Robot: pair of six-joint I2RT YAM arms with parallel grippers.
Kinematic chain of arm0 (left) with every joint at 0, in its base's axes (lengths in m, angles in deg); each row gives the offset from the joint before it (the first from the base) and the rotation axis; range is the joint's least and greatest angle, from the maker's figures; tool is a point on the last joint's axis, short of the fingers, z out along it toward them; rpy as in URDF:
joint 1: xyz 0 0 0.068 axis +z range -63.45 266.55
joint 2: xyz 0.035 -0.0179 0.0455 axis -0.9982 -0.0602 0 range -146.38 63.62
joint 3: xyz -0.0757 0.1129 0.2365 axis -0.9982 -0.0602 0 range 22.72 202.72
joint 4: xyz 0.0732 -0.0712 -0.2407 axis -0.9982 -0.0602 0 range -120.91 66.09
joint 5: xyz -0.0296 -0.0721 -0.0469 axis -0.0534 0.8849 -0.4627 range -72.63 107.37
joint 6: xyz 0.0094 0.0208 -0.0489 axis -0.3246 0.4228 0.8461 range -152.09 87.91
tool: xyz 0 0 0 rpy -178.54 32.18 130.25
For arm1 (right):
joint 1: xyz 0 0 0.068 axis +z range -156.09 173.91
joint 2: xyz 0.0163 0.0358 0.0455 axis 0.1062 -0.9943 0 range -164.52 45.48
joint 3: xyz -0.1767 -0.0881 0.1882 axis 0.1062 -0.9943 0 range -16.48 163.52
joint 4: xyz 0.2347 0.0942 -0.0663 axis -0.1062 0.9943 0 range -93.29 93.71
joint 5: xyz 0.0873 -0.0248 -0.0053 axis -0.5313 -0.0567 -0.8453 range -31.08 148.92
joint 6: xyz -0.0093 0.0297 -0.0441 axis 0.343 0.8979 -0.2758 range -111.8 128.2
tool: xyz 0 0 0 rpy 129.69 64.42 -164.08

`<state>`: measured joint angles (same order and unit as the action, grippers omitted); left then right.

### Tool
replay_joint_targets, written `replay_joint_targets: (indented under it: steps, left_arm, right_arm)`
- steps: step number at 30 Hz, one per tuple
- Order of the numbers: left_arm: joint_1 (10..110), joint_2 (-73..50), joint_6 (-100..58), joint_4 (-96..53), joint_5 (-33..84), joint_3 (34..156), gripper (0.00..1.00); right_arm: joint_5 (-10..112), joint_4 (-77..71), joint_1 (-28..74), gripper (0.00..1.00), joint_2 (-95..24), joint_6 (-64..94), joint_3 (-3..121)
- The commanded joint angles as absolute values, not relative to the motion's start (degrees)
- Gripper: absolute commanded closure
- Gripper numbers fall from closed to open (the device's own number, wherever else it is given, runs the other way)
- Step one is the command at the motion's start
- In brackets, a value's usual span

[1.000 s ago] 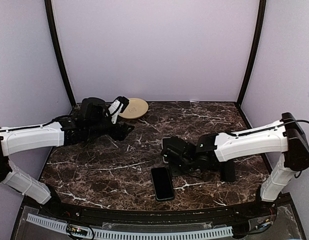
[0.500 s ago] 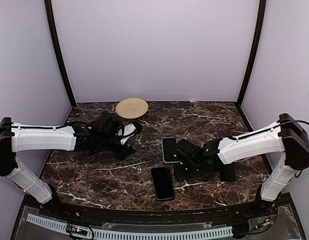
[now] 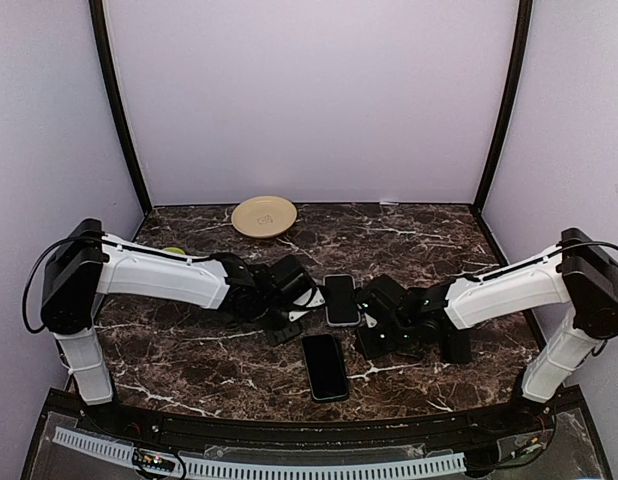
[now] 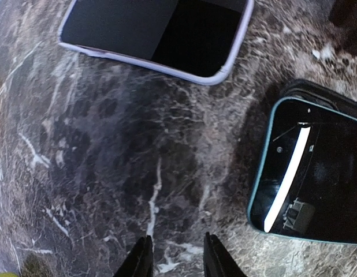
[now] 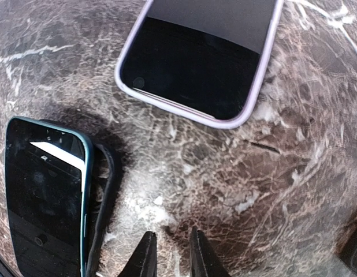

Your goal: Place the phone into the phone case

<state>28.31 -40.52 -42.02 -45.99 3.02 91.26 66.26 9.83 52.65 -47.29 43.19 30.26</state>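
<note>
1. Tabletop: dark brown marble-patterned slab, polished, with thin white veins.

2. Teal-rimmed phone: flat rounded rectangle with a glossy black face that mirrors a bright strip. It lies face up near the middle of the near edge, on item 3.

3. Black phone case: matte and soft-looking. Only its raised rim shows, along one long side and one end of the teal-rimmed phone. Whether the phone is fully seated in it cannot be told.

4. Lilac-rimmed phone: rounded rectangle with a pale lilac border around a glossy black face. It lies flat at mid-tabletop, just beyond item 2 and apart from it, between the two grippers.

5. Plate: round, shallow, matte tan, at the far edge left of centre.

6. Small yellow-green object: near the left edge, partly hidden by the left arm; its kind cannot be told.

7. Left gripper: black fingers, jaws slightly apart over bare tabletop, nothing between them.

8. Right gripper: black fingers, jaws narrowly apart over bare tabletop, holding nothing.
</note>
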Motion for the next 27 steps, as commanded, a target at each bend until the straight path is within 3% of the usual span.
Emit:
replay_joint_targets:
  steps: [1, 8, 27]
  left_arm:
    - [27.41, -44.07, -43.38, -53.13, 0.69, 94.07, 0.69]
    - [26.64, -44.84, -44.92, -47.93, 6.33, 91.04, 0.71]
    - [19.92, -51.19, -53.07, -49.51, -1.42, 98.36, 0.74]
  right_arm:
    - [65.19, 6.92, 52.11, 0.79, -48.36, 42.09, 29.12]
    - [63.47, 4.80, 52.00, 0.81, -50.93, 45.63, 29.59]
    - [59.25, 2.16, 52.00, 0.83, -54.38, 48.63, 33.97]
